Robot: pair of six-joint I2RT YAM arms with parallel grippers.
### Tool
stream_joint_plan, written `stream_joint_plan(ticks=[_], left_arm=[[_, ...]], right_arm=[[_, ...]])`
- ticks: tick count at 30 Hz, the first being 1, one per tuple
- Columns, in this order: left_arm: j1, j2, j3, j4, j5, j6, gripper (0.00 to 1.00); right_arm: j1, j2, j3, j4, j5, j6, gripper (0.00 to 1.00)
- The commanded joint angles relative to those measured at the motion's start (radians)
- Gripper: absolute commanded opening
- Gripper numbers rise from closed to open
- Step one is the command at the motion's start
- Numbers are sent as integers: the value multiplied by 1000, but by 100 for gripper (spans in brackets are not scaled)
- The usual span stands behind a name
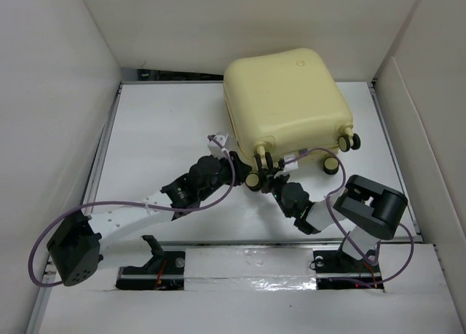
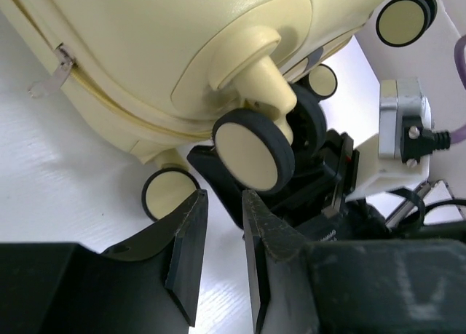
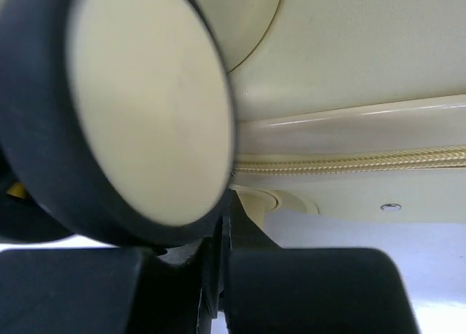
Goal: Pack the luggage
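Observation:
The pale yellow luggage [image 1: 287,101] lies closed at the back centre-right of the table, wheels toward the arms. My left gripper [image 1: 227,153] is at its near left corner. In the left wrist view [image 2: 222,203] its fingers stand a narrow gap apart with nothing between them, just below a black-and-cream wheel [image 2: 255,148] of the luggage [image 2: 182,50]. My right gripper [image 1: 263,168] is beside the near wheel [image 1: 253,180]. In the right wrist view [image 3: 222,203] its fingers are pressed together, and a wheel [image 3: 138,108] looms over the left finger under the shell [image 3: 364,50].
White walls close in the table [image 1: 160,130] on three sides. Purple cables [image 1: 218,196] loop off both arms. A zipper pull [image 2: 47,76] hangs from the luggage's seam. The right arm's wrist camera [image 2: 400,123] sits close behind the wheel.

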Motion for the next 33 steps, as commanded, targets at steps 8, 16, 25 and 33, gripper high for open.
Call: stream_joint_plan(ticks=[8,16,25,33], left_arm=[[5,211,243,78,80,46,23],[14,410,502,68,209,44,23],[-18,603,824,-128,385,43,23],[-59,659,944,-155,497,3,37]], right_arm=[[116,-18,-81,386,151,39,0],[203,-80,-132,351,242,22,0],[297,-62,-24,344,245,-110,0],[297,93,141,419,165,-159,0]])
